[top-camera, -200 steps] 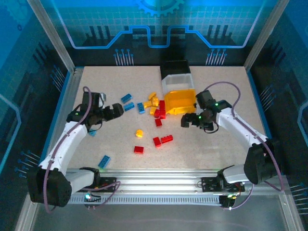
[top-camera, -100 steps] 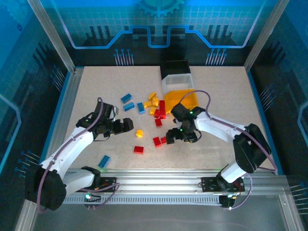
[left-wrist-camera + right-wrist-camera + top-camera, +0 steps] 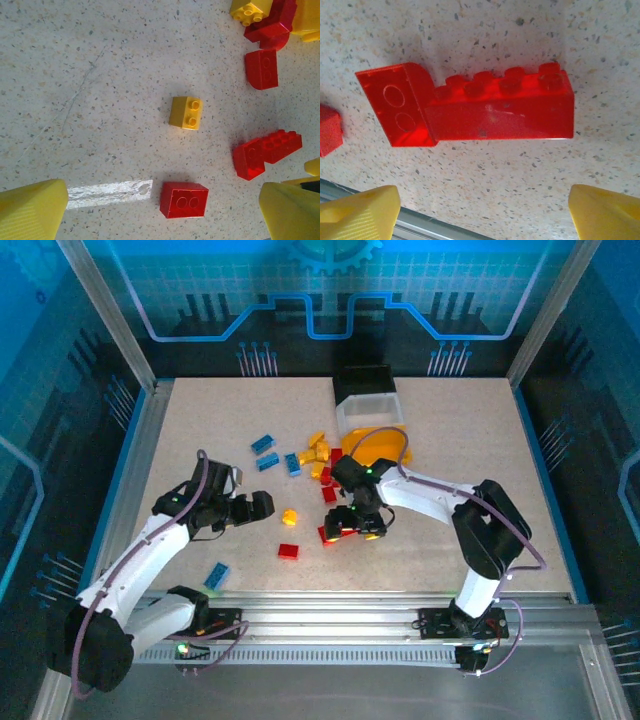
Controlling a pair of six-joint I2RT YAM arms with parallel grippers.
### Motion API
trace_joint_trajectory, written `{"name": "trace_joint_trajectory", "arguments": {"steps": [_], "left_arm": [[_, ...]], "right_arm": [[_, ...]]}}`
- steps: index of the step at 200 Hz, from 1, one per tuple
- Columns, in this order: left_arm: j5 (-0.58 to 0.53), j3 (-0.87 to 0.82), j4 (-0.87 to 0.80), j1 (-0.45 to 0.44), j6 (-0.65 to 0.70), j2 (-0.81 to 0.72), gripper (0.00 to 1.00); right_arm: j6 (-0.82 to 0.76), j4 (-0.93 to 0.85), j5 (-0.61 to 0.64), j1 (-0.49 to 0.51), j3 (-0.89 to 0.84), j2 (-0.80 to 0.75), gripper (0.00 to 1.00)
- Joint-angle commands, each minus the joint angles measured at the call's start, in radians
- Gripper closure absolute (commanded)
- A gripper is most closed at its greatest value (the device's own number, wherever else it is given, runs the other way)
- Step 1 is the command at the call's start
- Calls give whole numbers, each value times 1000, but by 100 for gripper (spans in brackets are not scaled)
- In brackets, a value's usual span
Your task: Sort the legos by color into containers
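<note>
My right gripper (image 3: 352, 529) hangs open low over two touching red legos. In the right wrist view they are a long brick (image 3: 500, 107) and a short one (image 3: 395, 110), both just beyond my yellow fingertips (image 3: 360, 212), with nothing between them. My left gripper (image 3: 266, 505) is open beside a lone yellow lego (image 3: 289, 517). The left wrist view has that yellow lego (image 3: 186, 113) ahead and a red lego (image 3: 184, 199) near the gripper (image 3: 162, 220). The black container (image 3: 365, 385), translucent white container (image 3: 368, 410) and yellow container (image 3: 385, 445) stand in a row at the back.
Blue legos (image 3: 267, 461) lie back left, and one blue lego (image 3: 217, 575) lies near the front rail. A mixed yellow and red pile (image 3: 320, 455) sits against the yellow container. A single red lego (image 3: 288, 551) lies front centre. Metal frame walls border the table.
My right arm has swung left, from beside the yellow container to over the red legos at centre. My left gripper has moved right and nearer, toward the lone yellow lego.
</note>
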Motion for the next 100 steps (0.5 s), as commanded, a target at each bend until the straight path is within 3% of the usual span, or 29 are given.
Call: {"name": "trace_joint_trajectory", "arguments": {"steps": [1, 70, 100], "left_arm": [[-20, -18, -32, -7, -13, -28, 1], [-27, -43, -39, -6, -45, -76, 1], [-36, -45, -42, -6, -54, -90, 1]], "right_arm": [[138, -5, -34, -3, 22, 29, 14], [492, 101, 3, -22, -20, 9, 16], [551, 72, 37, -27, 24, 33, 16]]}}
